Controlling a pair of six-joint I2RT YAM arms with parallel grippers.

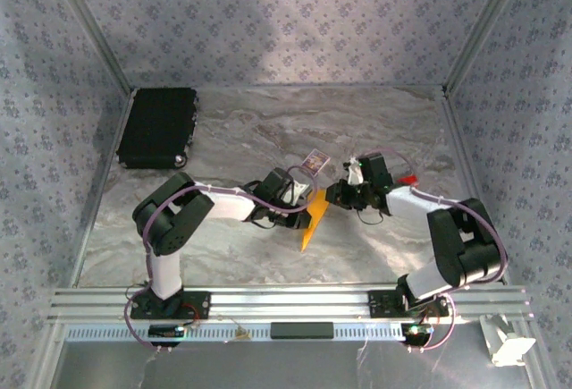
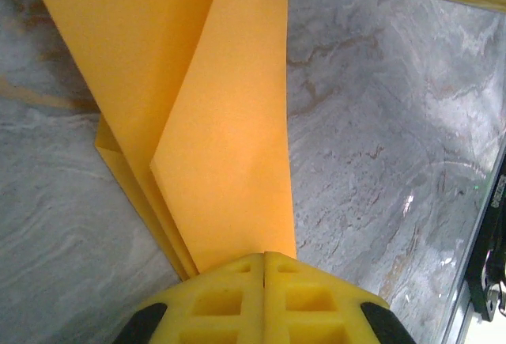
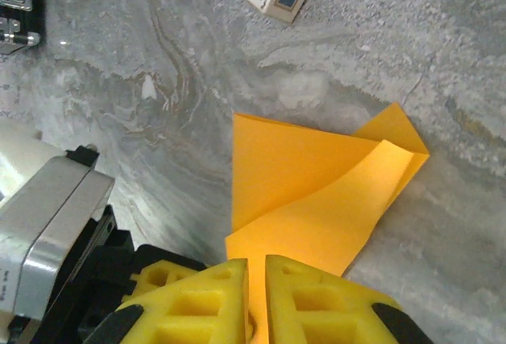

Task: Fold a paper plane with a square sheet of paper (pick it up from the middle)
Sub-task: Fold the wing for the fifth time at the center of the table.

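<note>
Paper plane [image 1: 313, 217] part-folded; left tool [image 2: 265, 258] clamped on it, right tool [image 3: 255, 262] part open.

Left gripper [image 1: 310, 205] and right gripper [image 1: 333, 196], the left clamped shut, the right part open, face each other closely.

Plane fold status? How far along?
Done: the paper is already folded into several layers. In hand: only the left hand pinches it. To do: not a slim dart yet; one flap curls loose, so final creases likely remain.
</note>
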